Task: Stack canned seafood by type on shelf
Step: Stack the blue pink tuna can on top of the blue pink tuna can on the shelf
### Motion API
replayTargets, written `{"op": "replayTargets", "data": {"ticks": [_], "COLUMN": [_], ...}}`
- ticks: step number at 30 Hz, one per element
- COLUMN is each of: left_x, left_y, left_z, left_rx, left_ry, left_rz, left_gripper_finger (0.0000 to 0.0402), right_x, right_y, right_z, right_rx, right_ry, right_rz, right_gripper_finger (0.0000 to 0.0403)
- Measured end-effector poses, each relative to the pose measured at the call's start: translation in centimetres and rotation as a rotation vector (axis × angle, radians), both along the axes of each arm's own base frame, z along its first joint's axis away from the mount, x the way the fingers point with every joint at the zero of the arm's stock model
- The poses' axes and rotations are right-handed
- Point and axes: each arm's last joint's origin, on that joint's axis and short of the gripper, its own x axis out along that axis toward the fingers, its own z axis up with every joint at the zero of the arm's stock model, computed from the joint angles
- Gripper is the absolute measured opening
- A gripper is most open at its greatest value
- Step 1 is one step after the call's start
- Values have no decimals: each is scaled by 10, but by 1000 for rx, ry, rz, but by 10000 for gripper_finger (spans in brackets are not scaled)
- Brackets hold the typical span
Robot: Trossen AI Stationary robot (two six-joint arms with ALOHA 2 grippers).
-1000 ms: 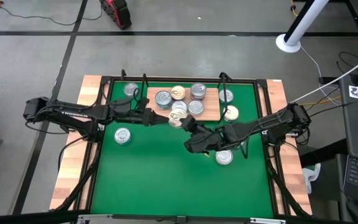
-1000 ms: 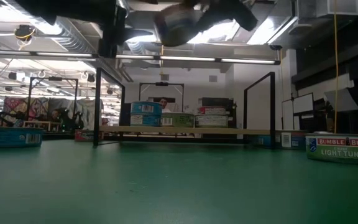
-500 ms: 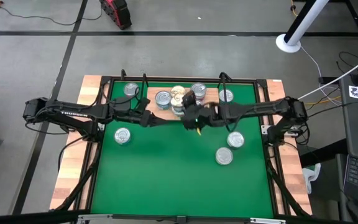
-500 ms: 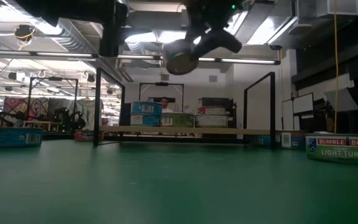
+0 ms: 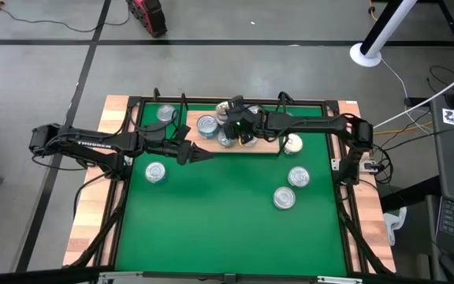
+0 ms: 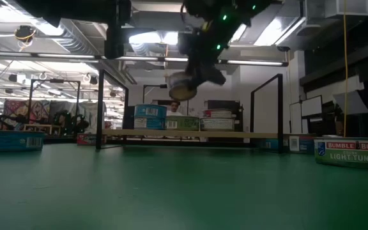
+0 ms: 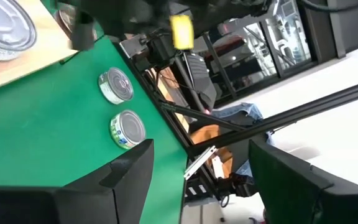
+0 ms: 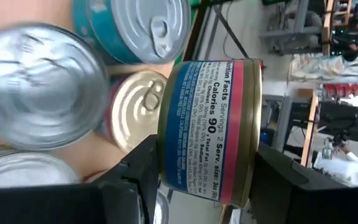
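Our right fingers (image 8: pixel 191 186) clamp a blue-and-pink tin (image 8: pixel 210 130) by its flat ends, held above the shelf (image 5: pixel 268 143) at upper centre of the high view, over the tins (image 5: pixel 206 125) grouped there. Our left fingers (image 7: pixel 201 171) stand apart, empty, over the green surface (image 5: pixel 211 213) left of centre. Several loose tins (image 5: pixel 155 172) lie on the mat.

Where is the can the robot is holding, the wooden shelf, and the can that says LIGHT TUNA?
held can (image 8: pixel 207 127): right wrist view, on its blue side label.
shelf (image 6: pixel 235 134): low view, on the board's front edge.
LIGHT TUNA can (image 6: pixel 351 153): low view, on its printed side label.
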Motion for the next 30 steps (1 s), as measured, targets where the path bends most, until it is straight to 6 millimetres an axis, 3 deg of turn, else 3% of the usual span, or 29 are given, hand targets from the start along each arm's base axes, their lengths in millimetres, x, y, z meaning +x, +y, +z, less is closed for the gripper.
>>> {"op": "replayTargets", "data": {"ticks": [11, 30], "left_x": [0, -1], "left_y": [0, 0], "left_z": [-1, -3], "left_rx": [34, 32], "left_ry": [10, 35], "left_rz": [-5, -6], "left_gripper_finger": [253, 253], "right_x": [8, 8], "right_y": [-30, -43], "right_z": [-27, -28], "right_rx": [8, 52], "right_ry": [33, -8], "right_rz": [-28, -4], "right_gripper_finger": [175, 175]}}
